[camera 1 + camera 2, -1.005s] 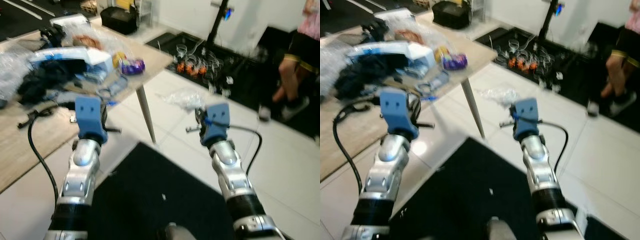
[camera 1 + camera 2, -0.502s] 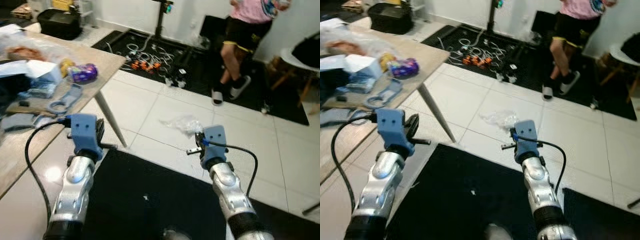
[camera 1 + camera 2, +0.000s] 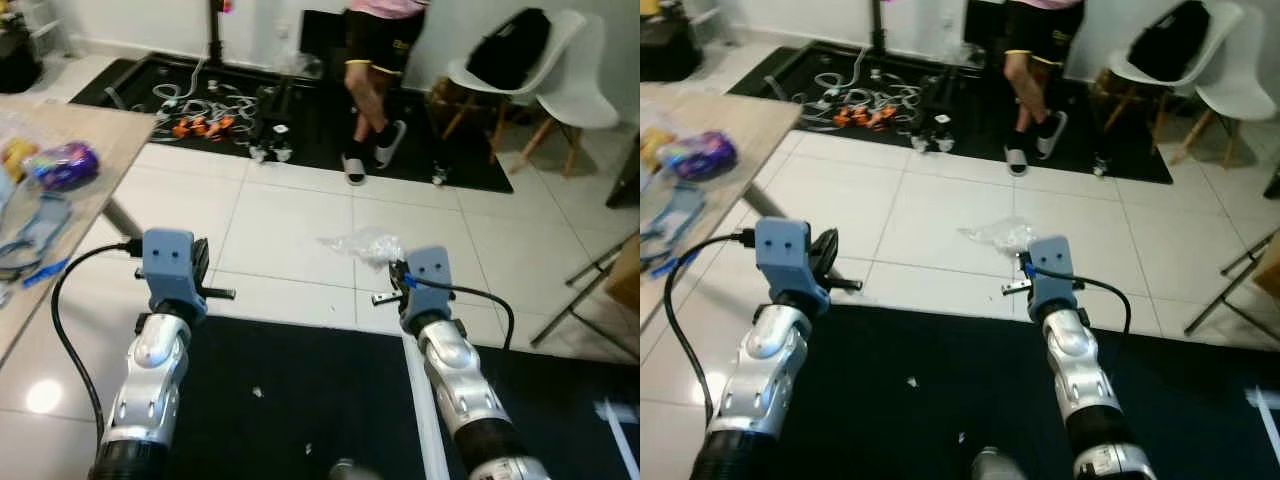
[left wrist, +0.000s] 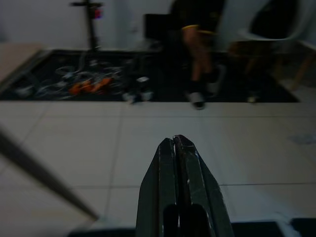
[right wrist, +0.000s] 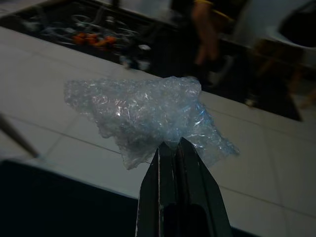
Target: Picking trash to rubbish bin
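- Left eye view, change: the whole scene has swung across since a second ago, so the camera turned; the table [image 3: 60,170] now sits at the left edge, with white chairs [image 3: 530,70] and a person's legs [image 3: 375,80] ahead. Judgement: the robot is turning, trash in hand, to seek a bin.
- Right gripper [image 5: 174,146]: fingers pressed together, pinching the clear plastic wrap [image 5: 148,116].
- Wrap, location: held at the fingertips, above white floor tiles [image 3: 290,230].
- Wrap, orientation: crumpled sheet, long axis lying across the fingers, bulk fanning forward from them.
- Left gripper [image 4: 174,143]: fingers together, holding nothing.
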Available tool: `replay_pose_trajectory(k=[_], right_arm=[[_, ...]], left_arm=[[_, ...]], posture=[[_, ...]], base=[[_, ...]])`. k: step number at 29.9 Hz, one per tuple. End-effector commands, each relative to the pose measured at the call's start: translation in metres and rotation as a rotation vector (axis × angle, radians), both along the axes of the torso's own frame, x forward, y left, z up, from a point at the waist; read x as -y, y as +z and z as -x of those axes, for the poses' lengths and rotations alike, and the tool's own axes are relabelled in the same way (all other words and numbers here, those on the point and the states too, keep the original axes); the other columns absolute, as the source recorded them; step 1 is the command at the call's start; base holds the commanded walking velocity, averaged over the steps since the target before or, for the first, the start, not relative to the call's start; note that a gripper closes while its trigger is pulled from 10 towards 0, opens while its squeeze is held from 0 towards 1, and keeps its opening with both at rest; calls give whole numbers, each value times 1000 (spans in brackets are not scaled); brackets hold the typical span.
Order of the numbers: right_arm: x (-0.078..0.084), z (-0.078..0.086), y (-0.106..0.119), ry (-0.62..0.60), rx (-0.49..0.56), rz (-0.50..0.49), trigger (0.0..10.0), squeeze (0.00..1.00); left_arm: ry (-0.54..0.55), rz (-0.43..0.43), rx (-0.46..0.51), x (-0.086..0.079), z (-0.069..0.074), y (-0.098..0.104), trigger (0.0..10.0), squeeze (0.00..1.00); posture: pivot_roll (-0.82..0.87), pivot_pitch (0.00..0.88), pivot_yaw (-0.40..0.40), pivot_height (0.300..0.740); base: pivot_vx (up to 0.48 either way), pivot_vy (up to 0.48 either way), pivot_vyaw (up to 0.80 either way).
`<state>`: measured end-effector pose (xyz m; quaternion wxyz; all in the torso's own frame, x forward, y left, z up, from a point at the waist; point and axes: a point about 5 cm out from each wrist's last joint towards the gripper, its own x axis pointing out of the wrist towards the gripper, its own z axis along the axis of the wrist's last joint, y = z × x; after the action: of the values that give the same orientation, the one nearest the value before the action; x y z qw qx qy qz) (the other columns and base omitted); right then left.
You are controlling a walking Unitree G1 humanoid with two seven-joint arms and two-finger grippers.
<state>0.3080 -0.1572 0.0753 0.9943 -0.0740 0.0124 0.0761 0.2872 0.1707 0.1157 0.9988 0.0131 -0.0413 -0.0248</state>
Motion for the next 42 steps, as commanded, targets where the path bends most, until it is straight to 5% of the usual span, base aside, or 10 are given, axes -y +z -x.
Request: replay_pose_trajectory(k=[1, 17, 42], right_arm=[[3, 0, -2, -7, -4, 9, 10000, 0], [-1, 2, -6, -63, 2, -28, 10000, 0], [-11, 7, -13, -80, -5, -58, 10000, 0]], left_arm=[[-7, -1, -2, 4, -1, -2, 10000, 0], [-69, -49, -7, 5, -12, 4, 10000, 0], [-88, -86, -29, -5, -14, 3, 10000, 0]], posture=[[13, 39, -64, 740], [54, 33, 40, 740], [90, 35, 79, 740]], base=[[0, 0, -800], [0, 0, -800], [0, 0, -800]])
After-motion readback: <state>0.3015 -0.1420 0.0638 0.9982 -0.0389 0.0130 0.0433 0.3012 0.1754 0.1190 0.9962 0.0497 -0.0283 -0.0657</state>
